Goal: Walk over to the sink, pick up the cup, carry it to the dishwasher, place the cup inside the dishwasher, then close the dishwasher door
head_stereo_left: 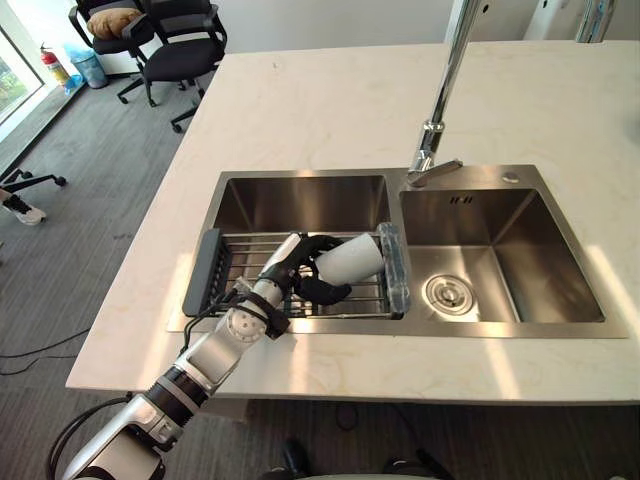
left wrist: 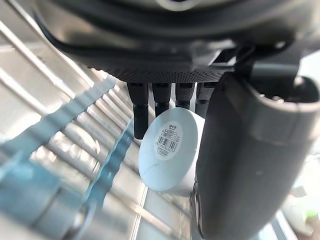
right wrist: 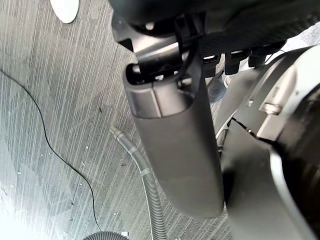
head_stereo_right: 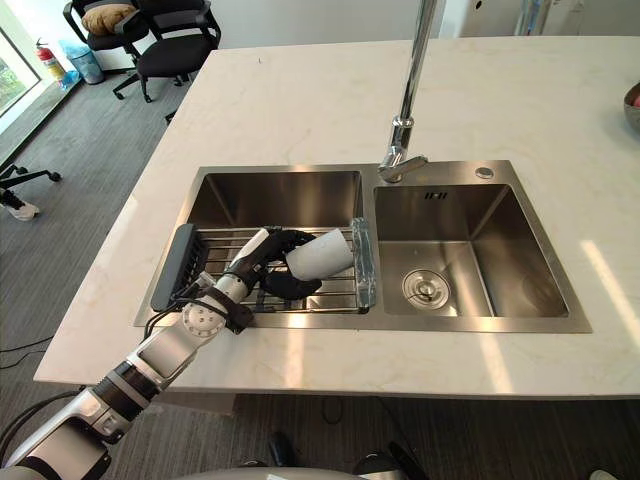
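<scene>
Cup: a white cylindrical cup (head_stereo_left: 352, 257) lies on its side over the wire dish rack, its labelled base towards the hand and its mouth towards the rack's clear end; whether it rests on the wires cannot be told.
Left hand: the dark left hand (head_stereo_left: 302, 270) reaches in over the sink's near edge; its fingers (left wrist: 140, 112) curl over the top of the cup and the thumb (left wrist: 250, 160) closes in beneath, pinching the cup between them.
Rack: a metal wire dish rack (head_stereo_left: 250, 262) with a dark grey end piece spans the left basin.
Sink: a stainless steel double sink (head_stereo_left: 480, 250) is set into the cream stone table (head_stereo_left: 320, 110), with a tall chrome tap (head_stereo_left: 445, 90) behind the divider.
Right hand: the dark right hand (right wrist: 175, 150) hangs over grey carpeted floor (right wrist: 50, 125), its fingers fully spread.
Background: black office chairs (head_stereo_left: 170, 45) stand past the table's far left corner.
</scene>
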Motion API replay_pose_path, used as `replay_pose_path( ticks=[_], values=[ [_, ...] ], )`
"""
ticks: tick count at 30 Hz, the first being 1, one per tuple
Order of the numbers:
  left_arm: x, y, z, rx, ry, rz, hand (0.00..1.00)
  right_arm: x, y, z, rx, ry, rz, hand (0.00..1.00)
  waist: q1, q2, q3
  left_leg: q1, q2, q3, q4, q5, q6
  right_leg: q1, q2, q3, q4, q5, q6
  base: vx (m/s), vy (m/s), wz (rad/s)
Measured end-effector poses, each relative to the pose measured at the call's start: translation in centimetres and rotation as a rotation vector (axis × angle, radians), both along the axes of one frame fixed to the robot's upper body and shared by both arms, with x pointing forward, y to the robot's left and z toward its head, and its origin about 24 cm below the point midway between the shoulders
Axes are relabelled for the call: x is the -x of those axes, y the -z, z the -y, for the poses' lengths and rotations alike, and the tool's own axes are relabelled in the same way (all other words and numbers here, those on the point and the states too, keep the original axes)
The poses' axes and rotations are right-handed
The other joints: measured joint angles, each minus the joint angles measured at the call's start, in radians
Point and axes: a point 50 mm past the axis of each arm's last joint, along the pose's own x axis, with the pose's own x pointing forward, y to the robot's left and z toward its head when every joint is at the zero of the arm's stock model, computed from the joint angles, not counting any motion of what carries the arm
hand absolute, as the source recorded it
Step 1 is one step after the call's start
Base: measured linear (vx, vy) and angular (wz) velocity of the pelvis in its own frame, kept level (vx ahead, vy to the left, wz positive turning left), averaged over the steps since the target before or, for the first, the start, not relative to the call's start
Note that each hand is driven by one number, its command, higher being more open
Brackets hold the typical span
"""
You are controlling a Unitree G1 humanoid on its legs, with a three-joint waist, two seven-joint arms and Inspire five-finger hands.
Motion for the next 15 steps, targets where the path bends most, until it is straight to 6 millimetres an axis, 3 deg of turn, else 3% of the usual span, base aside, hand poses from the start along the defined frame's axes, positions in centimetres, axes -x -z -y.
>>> replay_pose_path(
  ticks=[3, 6, 7, 10, 12, 15],
  values=[
    [0.2, -2.1, -1.8, 0.118, -0.097, 0.141, 0.00, 0.3, 0.0, 0.1, -0.002, 0.018, -0.004, 1.00, 0.014, 0.000, 0.000, -0.002, -0.001, -0.017, 0.000, 0.006, 0.000, 0.006, 0.001, -0.013, 0.001, 0.000, 0.000, -0.01, -0.019, 0.13],
    [0.4, -6.6, -3.9, 0.385, -0.203, 0.399, 0.00, 0.8, 0.0, 0.5, -0.005, 0.068, -0.002, 1.00, 0.041, 0.000, 0.000, -0.011, -0.004, -0.043, 0.000, 0.011, 0.006, 0.006, 0.001, -0.032, 0.006, -0.001, -0.001, -0.03, -0.003, 0.20],
    [0.9, -8.6, -4.8, 0.501, -0.236, 0.510, 0.00, 1.1, 0.0, 0.6, -0.007, 0.086, -0.005, 1.00, 0.050, 0.000, 0.000, -0.013, -0.007, -0.050, 0.000, 0.013, 0.008, 0.007, 0.000, -0.040, 0.008, -0.001, -0.001, -0.04, 0.011, 0.16],
    [2.7, -12.1, -7.1, 0.725, -0.292, 0.754, 0.00, 1.8, 0.0, 0.8, -0.005, 0.101, -0.015, 1.00, 0.078, 0.001, -0.001, -0.014, -0.011, -0.063, 0.000, 0.016, 0.011, 0.013, -0.003, -0.054, 0.014, -0.004, -0.003, -0.04, 0.013, 0.18],
    [3.6, -13.0, -8.0, 0.827, -0.318, 0.842, 0.00, 2.1, 0.0, 0.8, -0.005, 0.103, -0.024, 1.00, 0.088, 0.000, -0.001, -0.016, -0.014, -0.080, -0.002, 0.019, 0.016, 0.016, -0.005, -0.072, 0.023, -0.009, -0.002, -0.04, 0.010, 0.25],
    [4.7, -12.2, -9.3, 0.906, -0.417, 0.878, 0.00, 2.2, 0.1, 0.7, 0.001, 0.093, -0.016, 1.00, 0.104, -0.001, -0.003, -0.018, -0.020, -0.106, -0.004, 0.021, 0.017, 0.027, -0.006, -0.096, 0.027, -0.013, -0.002, -0.04, 0.010, 0.25]
  ],
)
